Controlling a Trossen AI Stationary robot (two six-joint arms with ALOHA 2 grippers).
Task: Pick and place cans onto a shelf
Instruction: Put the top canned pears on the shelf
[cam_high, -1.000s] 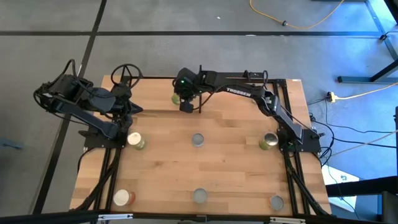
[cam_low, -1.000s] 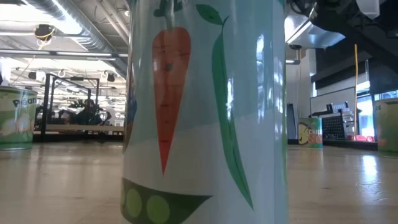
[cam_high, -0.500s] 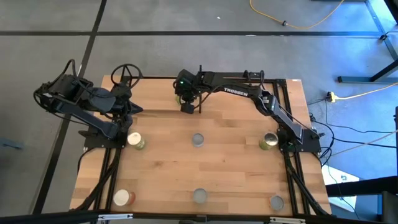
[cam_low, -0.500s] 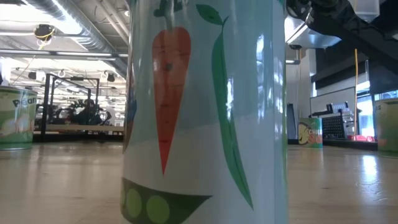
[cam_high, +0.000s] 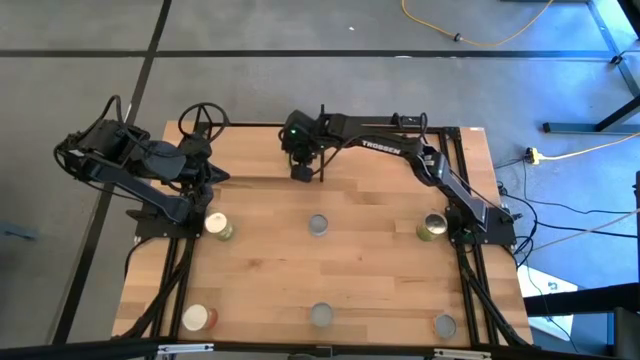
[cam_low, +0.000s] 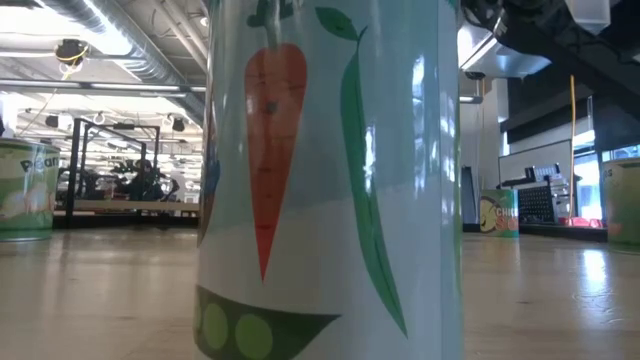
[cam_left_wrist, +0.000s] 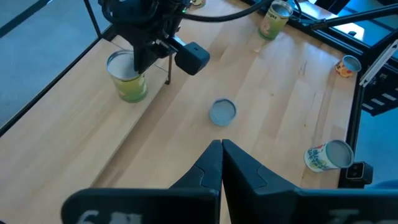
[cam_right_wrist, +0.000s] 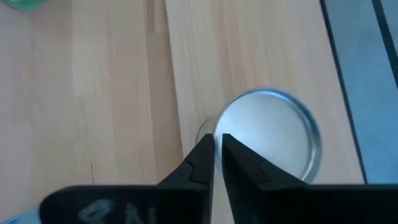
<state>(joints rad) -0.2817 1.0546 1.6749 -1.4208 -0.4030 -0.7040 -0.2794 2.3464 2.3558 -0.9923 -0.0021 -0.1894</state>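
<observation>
A green-yellow can (cam_left_wrist: 128, 79) stands upright on the shelf's light-wood board (cam_high: 250, 152) at the table's far edge, beside a thin black post (cam_left_wrist: 168, 67). My right gripper (cam_right_wrist: 216, 152) is shut and hangs over this can. Its fingertips are at the edge of the can's silvery top (cam_right_wrist: 268, 134). In the high view the gripper (cam_high: 291, 152) hides most of the can. My left gripper (cam_left_wrist: 221, 152) is shut and empty, and waits at the table's left side (cam_high: 205, 182). My right gripper comes from above, pointing down, with its shut fingertips (cam_right_wrist: 204, 154) at the rim (cam_right_wrist: 219, 127) of the can's top. The can stands upright on the shelf board. I cannot tell whether the fingers touch it.
Other cans stand or lie about the table: one green-yellow (cam_high: 218, 227), one grey-topped (cam_high: 318, 224), one at the right (cam_high: 432, 227), and three along the near edge (cam_high: 197, 318), (cam_high: 321, 315), (cam_high: 445, 324). A carrot-and-pea can (cam_low: 330, 180) fills the low view.
My right gripper has come down a little, over the green-yellow can, which showed beside it before and is now mostly covered. The can has stayed where it was.
</observation>
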